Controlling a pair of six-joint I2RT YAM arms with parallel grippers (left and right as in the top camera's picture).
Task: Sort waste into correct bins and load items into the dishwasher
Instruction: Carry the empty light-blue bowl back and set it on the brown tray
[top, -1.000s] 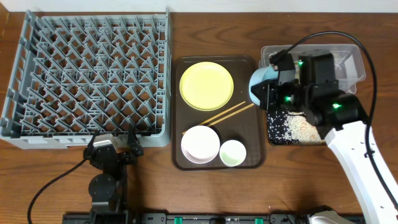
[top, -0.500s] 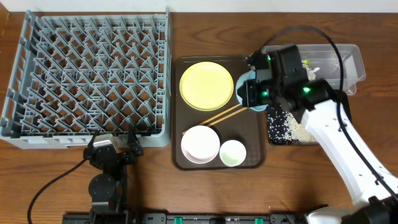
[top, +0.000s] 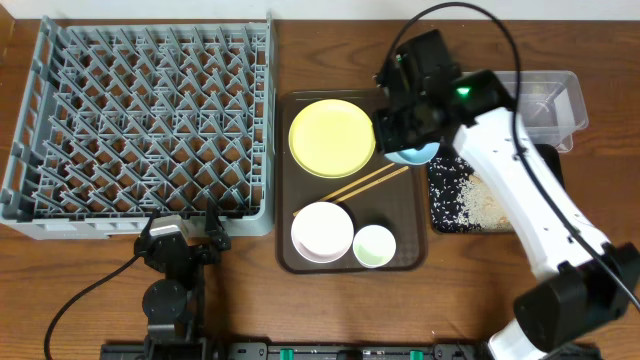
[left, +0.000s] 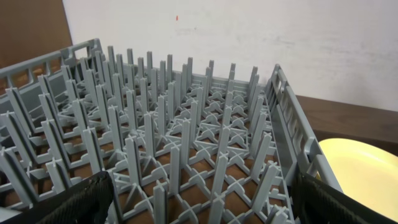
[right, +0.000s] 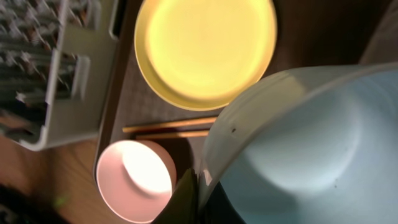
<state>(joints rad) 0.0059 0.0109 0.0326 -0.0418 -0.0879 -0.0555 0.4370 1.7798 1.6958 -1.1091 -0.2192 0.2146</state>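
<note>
My right pincer is clamped tight on the light blue bowl at its rim. The bowl seems to hang over the brown tray's right edge, beside the yellow plate, with bare tray floor nearby.

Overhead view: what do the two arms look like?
Right arm: white shells, black joints and wrist, green lights, looping black cable. Left arm: black, with a silver-white piece on the wrist and black fingers.

Left arm folded low, left hand spread wide, right arm stretched forward, right hand clamped shut.
</note>
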